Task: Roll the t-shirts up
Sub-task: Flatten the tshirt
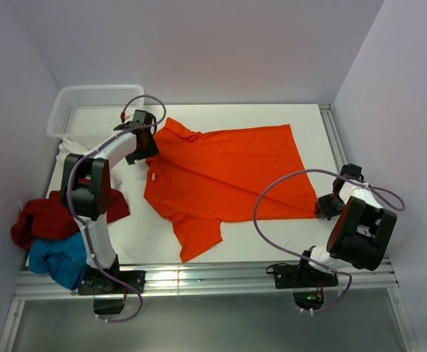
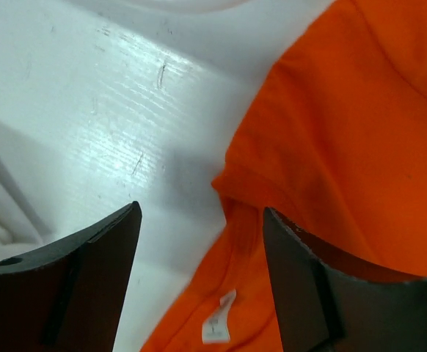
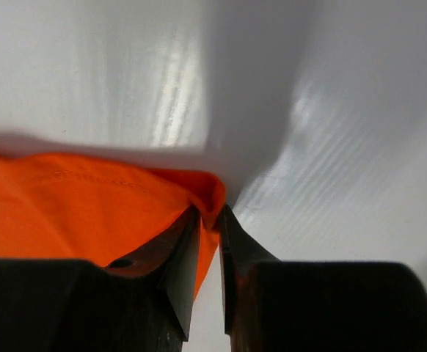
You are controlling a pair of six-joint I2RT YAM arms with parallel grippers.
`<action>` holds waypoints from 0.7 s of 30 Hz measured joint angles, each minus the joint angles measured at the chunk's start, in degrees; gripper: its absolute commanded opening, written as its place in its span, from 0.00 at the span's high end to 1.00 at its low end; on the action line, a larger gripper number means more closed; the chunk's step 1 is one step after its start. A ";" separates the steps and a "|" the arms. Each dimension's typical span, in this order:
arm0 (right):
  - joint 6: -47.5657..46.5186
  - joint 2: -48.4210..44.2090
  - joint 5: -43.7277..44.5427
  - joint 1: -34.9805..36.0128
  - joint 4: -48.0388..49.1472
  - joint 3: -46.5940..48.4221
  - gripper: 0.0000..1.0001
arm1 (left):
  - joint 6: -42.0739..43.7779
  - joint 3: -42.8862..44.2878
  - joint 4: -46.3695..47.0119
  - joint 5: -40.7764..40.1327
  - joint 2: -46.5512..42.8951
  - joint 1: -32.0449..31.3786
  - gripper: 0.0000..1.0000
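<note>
A bright orange t-shirt (image 1: 232, 172) lies spread flat on the white table, collar at the left, hem at the right. My left gripper (image 1: 141, 150) is open over the collar; in the left wrist view its fingers (image 2: 301, 271) straddle the collar edge (image 2: 243, 242) and a small white label (image 2: 217, 323). My right gripper (image 1: 323, 207) is shut on the shirt's near right hem corner (image 3: 210, 194). A dark red t-shirt (image 1: 45, 216) and a turquoise blue one (image 1: 59, 257) lie crumpled at the near left. White cloth (image 1: 70, 150) shows by the basket.
A white perforated plastic basket (image 1: 92, 110) stands at the far left corner. A metal rail (image 1: 213, 279) runs along the near table edge. Purple walls close in the back and sides. Cables loop above both arms.
</note>
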 measured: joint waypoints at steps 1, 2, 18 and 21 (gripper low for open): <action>-0.17 -0.15 -0.07 0.26 0.42 -0.20 0.68 | 0.00 -0.17 -0.33 0.50 -1.22 0.00 0.26; -0.57 -0.24 -0.39 0.57 1.05 -0.26 0.64 | 0.02 -0.20 -0.39 1.01 -2.27 0.00 0.26; -3.23 -2.03 -2.36 1.49 -0.90 0.59 0.36 | -7.85 -17.90 -7.98 9.11 -29.97 -10.62 0.23; -3.61 -4.09 -3.23 2.29 -1.09 0.50 0.36 | -11.74 -21.81 -11.21 9.97 -32.44 -16.37 0.22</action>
